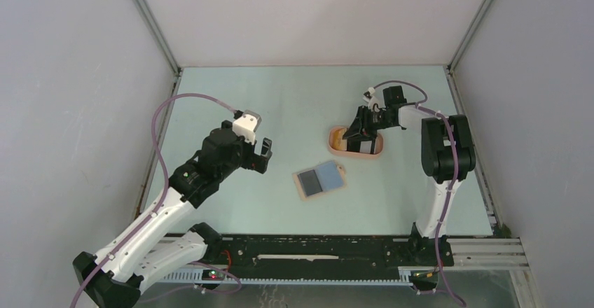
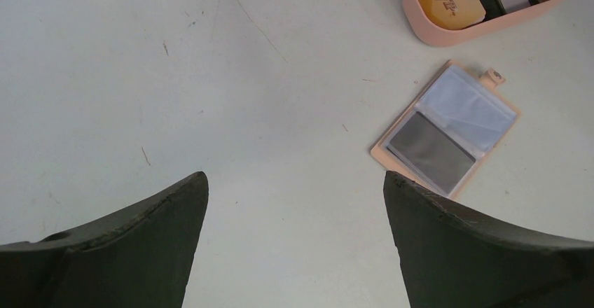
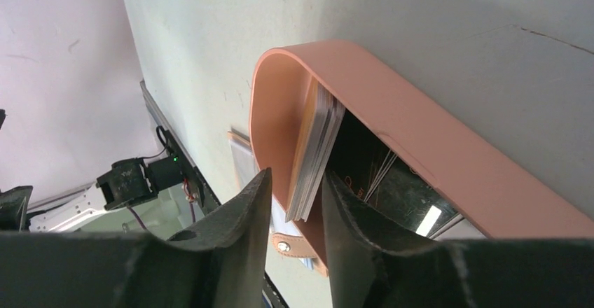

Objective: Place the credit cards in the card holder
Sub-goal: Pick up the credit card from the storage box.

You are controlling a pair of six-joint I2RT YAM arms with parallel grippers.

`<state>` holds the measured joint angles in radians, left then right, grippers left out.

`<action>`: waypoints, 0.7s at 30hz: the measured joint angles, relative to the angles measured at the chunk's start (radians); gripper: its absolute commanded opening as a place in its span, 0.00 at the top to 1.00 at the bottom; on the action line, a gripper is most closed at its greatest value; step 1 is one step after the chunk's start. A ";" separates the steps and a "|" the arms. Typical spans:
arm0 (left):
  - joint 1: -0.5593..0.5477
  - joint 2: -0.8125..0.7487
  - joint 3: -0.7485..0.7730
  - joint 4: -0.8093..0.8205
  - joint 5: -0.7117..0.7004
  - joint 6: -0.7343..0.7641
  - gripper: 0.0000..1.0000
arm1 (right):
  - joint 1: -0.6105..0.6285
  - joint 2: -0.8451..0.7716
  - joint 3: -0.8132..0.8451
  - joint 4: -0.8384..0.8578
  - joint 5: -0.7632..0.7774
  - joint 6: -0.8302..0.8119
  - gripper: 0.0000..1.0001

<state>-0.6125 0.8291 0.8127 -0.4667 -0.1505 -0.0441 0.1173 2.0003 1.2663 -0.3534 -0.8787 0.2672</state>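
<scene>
The right gripper (image 3: 297, 182) has its jaws narrowed about a stack of thin plastic credit cards (image 3: 319, 133) standing on edge inside the peach-pink oval tray (image 3: 420, 147). Whether they press the stack cannot be told. Tipped upright, the stack presents both faces to the fingers. The tan leather-like folding card holder (image 2: 446, 140) lies spread, pockets up to receive cards, ahead and right of the left gripper (image 2: 294, 175). That gripper hangs wide and empty, probably to steady the holder.
</scene>
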 measured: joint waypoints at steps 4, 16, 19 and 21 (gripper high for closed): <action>0.000 0.000 0.000 0.000 0.000 0.000 0.00 | 0.000 0.002 0.001 -0.001 -0.022 0.000 0.48; 0.001 0.000 0.000 0.000 0.005 0.000 0.00 | 0.034 0.039 0.019 -0.008 -0.025 -0.001 0.38; 0.001 0.000 0.000 0.000 0.005 0.000 0.00 | 0.046 0.047 0.022 -0.008 -0.037 0.000 0.38; 0.001 0.002 0.000 0.000 0.005 0.000 0.00 | 0.051 0.051 0.024 -0.008 -0.047 0.002 0.38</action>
<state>-0.6117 0.8307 0.8127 -0.4664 -0.1459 -0.0441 0.1684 2.0510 1.2900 -0.3611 -0.9260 0.2691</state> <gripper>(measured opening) 0.996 0.619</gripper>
